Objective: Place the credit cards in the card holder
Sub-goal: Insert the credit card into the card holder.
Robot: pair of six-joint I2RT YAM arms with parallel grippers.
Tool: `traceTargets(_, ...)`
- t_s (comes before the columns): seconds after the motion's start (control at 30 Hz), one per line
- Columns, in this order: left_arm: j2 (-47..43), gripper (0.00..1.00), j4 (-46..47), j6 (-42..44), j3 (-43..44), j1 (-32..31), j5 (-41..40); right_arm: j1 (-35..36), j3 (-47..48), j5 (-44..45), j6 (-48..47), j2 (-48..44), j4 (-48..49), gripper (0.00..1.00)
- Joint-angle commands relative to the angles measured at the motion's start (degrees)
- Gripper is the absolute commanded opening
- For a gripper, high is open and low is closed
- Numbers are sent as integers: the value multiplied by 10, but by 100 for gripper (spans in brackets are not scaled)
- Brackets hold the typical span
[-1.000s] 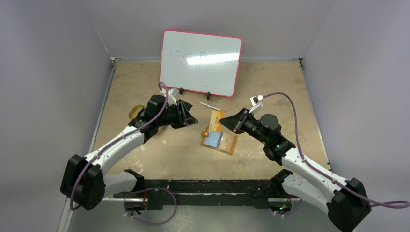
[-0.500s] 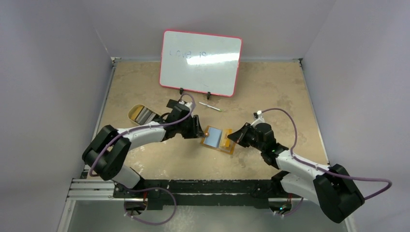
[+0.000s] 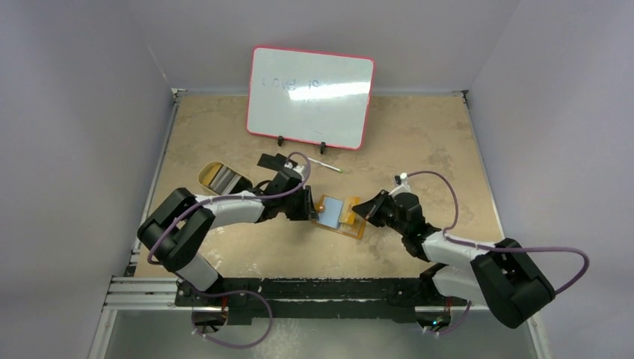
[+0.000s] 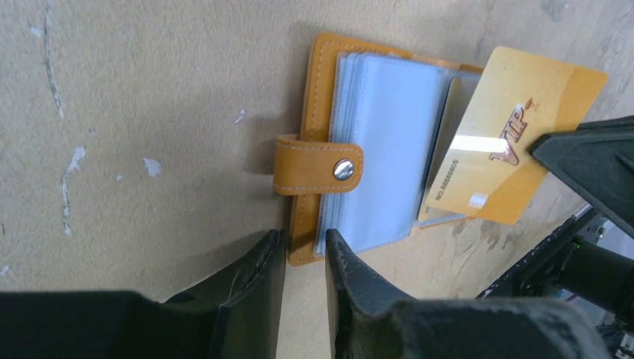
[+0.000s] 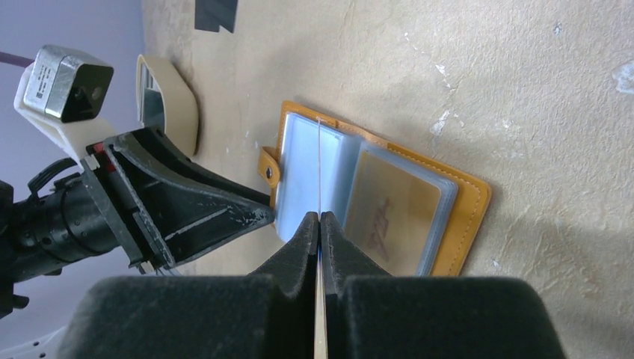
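Note:
The orange-tan card holder (image 3: 338, 215) lies open on the table, its bluish plastic sleeves (image 4: 381, 142) facing up and its snap tab (image 4: 318, 168) at the left. One orange-yellow credit card (image 5: 392, 209) sits inside a sleeve. My right gripper (image 5: 320, 217) is shut on another orange-yellow credit card (image 4: 516, 134), which is tilted with its lower edge on the sleeves. My left gripper (image 4: 304, 241) has its jaws narrowly apart astride the holder's near left corner. Whether they pinch it does not show.
A red-framed whiteboard (image 3: 310, 97) stands at the back, with a slim pen (image 3: 326, 165) lying in front of it. An oval tan tin dish (image 3: 218, 176) sits left of the holder, behind my left arm.
My left gripper has swung right to the holder's left edge and its jaws have narrowed. My right gripper has brought the card down from behind the holder onto the sleeves.

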Motion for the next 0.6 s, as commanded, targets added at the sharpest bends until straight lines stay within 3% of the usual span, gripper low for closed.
traceTargets(0.0, -2, 25, 34, -17, -15, -11, -8, -5, -4, -5, 18, 38, 80, 0)
traceTargets(0.3, -2, 13, 34, -34, -24, -39, -24, -5, -21, -22, 30, 107, 148, 0)
traceTargets(0.57, 0, 11, 44, -46, -41, -47, -39, -5, -26, -21, 12, 100, 137, 0)
